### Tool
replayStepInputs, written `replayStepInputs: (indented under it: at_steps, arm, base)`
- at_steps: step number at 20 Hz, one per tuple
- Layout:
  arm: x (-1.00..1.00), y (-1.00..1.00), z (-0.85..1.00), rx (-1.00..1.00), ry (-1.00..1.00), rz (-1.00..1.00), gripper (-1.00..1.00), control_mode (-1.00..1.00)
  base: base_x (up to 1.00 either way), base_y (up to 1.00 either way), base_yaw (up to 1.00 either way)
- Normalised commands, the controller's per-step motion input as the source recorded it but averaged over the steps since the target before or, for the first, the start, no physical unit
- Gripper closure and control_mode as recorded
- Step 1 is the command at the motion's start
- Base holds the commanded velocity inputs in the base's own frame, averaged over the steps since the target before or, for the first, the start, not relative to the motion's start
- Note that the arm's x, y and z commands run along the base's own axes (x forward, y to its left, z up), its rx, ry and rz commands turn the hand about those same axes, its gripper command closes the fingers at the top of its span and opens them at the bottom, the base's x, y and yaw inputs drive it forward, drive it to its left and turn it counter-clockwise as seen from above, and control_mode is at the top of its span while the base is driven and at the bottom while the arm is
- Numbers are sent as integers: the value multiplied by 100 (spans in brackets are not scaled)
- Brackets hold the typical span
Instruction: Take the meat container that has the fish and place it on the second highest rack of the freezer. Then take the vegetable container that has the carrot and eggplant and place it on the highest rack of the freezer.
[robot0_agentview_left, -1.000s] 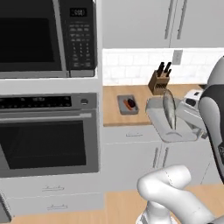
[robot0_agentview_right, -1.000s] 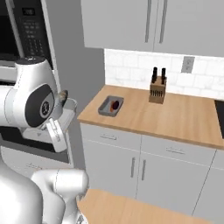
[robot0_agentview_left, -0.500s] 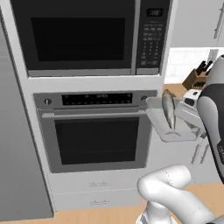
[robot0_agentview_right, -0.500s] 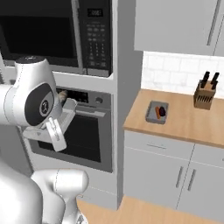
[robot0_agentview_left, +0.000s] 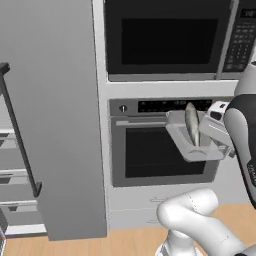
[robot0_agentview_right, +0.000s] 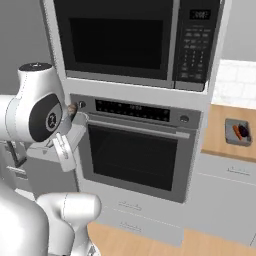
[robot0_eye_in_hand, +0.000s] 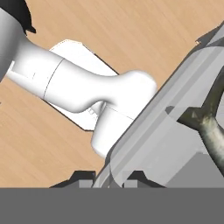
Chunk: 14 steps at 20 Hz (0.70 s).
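Kitchen wall unit: black-glass microwave (robot0_agentview_left: 170, 37) with keypad at its right, set above a built-in oven (robot0_agentview_left: 165, 142) with a dark window, a silver control strip and a bar handle. Beneath the oven, a grey drawer front (robot0_agentview_right: 131, 210). To the oven's right, a wooden surface (robot0_agentview_right: 225, 131) on grey base cabinets, backed by white tile (robot0_agentview_right: 238, 85). Floor (robot0_agentview_left: 115, 242): light wood planks. Even, shadowless lighting throughout.

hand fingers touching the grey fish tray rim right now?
Touching. In the hand view the two dark fingertips sit either side of the translucent grey tray's rim, clamped on it, with the silvery-grey fish lying inside.
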Motion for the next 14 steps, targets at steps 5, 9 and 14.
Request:
replayStepInputs:
  at_steps: [5,9,14]
  arm:
    - [0,0,0,0,0,0,100,100]
    - [0,0,0,0,0,0,100,100]
    - [0,0,0,0,0,0,100,100]
  base:
    - [-37,100,4]
    - [-9,100,2]
    - [24,98,7]
